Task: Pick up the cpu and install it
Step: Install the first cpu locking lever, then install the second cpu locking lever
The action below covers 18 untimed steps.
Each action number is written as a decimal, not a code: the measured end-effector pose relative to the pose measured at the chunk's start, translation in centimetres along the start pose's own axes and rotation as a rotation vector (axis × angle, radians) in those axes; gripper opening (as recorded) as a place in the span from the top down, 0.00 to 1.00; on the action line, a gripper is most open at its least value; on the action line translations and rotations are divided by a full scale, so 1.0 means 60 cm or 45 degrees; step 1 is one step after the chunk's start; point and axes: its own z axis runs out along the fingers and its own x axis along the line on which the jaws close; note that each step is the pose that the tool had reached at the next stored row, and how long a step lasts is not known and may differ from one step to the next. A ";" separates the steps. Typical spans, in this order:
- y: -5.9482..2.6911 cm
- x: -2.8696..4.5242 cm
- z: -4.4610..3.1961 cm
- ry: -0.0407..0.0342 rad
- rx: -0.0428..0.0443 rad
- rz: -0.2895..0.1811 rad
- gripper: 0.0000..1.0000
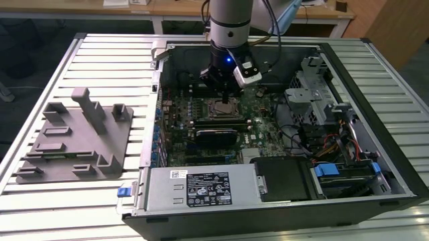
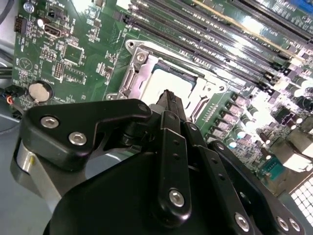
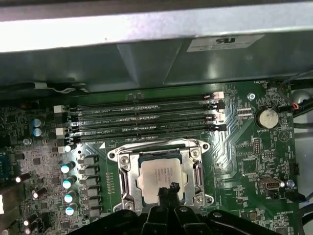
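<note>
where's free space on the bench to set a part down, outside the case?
Bare slatted table runs beyond the grey fixture tray, along the case's open side, and as a strip in front of the tray. Inside the computer case it's crowded: the end effector hangs over the cpu in its socket, with drive bays and cables at the exterior view's right.

cpu (image 3: 163,177) is a small flat square chip with a silvery-grey top plate, print on it too small to tell. It lies flat and level inside the metal socket frame (image 3: 123,178) on the green motherboard (image 3: 247,156), squared up with the frame's edges, just beside the rows of long black memory slots (image 3: 142,120). Exterior view puts it (image 1: 225,107) about mid-board inside the open computer case (image 1: 375,105); in the second wrist view its pale top (image 2: 168,83) glares white in the frame opening, near edge hidden.
</note>
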 end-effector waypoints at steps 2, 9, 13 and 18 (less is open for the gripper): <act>0.000 0.000 -0.003 0.0003 -0.004 0.000 0.89; 0.000 -0.001 -0.013 0.0002 -0.004 0.000 0.89; 0.000 0.000 -0.013 0.0004 -0.005 0.000 0.89; 0.000 -0.001 -0.013 0.0004 -0.005 0.000 0.89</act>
